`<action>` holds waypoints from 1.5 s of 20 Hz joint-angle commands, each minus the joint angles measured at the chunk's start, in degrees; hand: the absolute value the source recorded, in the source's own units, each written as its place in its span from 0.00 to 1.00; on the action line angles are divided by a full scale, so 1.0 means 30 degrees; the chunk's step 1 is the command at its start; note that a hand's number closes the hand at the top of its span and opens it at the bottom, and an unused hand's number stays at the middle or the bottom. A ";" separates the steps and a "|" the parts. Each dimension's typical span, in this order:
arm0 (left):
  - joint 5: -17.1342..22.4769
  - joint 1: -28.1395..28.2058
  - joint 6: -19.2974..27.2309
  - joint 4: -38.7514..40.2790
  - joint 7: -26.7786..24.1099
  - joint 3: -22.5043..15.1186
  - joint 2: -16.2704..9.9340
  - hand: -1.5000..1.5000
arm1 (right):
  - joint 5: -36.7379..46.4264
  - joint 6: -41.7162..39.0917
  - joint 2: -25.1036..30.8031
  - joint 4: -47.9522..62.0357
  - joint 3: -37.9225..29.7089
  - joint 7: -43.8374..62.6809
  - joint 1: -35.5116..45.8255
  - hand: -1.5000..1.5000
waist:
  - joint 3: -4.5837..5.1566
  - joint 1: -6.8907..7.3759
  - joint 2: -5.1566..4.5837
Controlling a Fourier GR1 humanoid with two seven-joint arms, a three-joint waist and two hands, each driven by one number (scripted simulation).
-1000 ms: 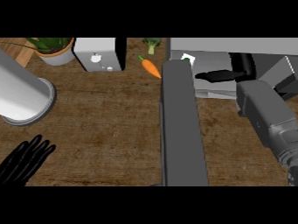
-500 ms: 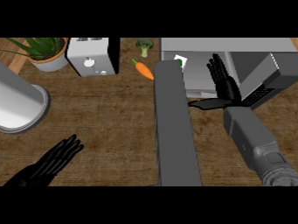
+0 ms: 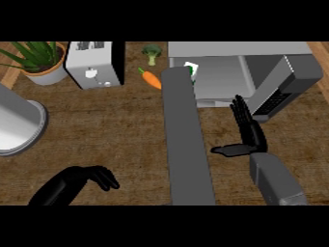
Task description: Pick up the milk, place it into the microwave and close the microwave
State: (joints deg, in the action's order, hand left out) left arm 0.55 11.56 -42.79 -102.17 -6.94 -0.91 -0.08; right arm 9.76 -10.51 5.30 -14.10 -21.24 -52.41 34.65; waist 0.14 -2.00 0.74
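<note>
Fingers of right hand [image 3: 247, 126] straight, empty, thumb out; milk [image 3: 190, 69] sits ahead inside microwave [image 3: 217, 60]; open door [image 3: 186, 140] stands just right.

Single head view: I looked steeply down at surface [image 3: 110, 120], my forearms entered from lower edge.

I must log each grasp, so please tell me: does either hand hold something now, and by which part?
Nothing is held. The right hand is open with straight fingers in front of the microwave; the left hand has curled fingers around nothing.
</note>
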 commanded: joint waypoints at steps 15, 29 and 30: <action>-0.5076 -0.4725 0.4730 0.6520 -0.2413 -0.5009 0.0025 1.00 | -0.2571 -0.4427 0.2423 -1.0688 0.0943 -0.0514 -1.2015 0.00 | 0.0050 -0.0434 -0.0079; -0.2124 -0.7702 1.1270 1.0970 -0.2764 -1.3327 0.0022 1.00 | -0.7067 -0.7827 0.3032 -2.1450 0.3063 0.2473 -1.7663 0.00 | 0.0031 -0.0734 -0.0230; -0.2065 -0.7807 1.2155 1.1478 -0.3167 -1.3783 0.0021 1.00 | -0.7541 -0.7920 0.3016 -2.2472 0.3412 0.3485 -1.7721 0.00 | 0.0063 -0.0881 -0.0257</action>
State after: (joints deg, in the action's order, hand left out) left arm -8.93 -10.20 -12.09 -70.39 -18.01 -33.82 -0.36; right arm -9.22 -26.91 14.51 -74.18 -13.17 -42.09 -16.18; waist 0.25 -3.88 0.11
